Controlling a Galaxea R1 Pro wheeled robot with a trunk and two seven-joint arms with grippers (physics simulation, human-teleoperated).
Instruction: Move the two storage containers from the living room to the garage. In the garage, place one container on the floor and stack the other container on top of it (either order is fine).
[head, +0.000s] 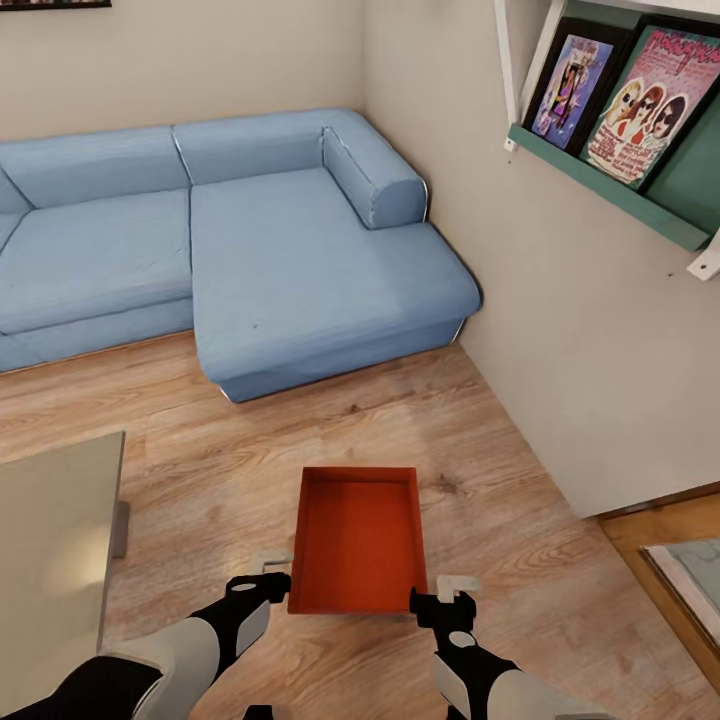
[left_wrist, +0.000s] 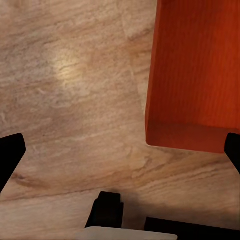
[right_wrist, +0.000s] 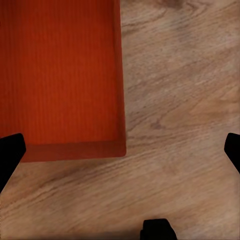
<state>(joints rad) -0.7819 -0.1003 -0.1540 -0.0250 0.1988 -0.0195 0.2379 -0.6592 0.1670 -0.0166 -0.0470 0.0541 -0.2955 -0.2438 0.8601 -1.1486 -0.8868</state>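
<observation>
Nearest to us, our two black-and-white arms reach down toward the plain red-orange rectangular storage container, which sits open-topped on the light wood plank floor of the living room, just in front of us and well short of the blue corner sofa. We judge this to be the first pick-up: the box is not yet lifted and the garage is nowhere in sight. Our left pincer hangs just beside the box's near left corner and our right pincer just beside its near right corner. Both stand wide open, fingers spread to the edges of the wrist views, holding nothing; we cannot tell whether either quite touches the wall. Next we would need to close in on both side walls evenly and lift level. A pale worktop lies off to our left.
</observation>
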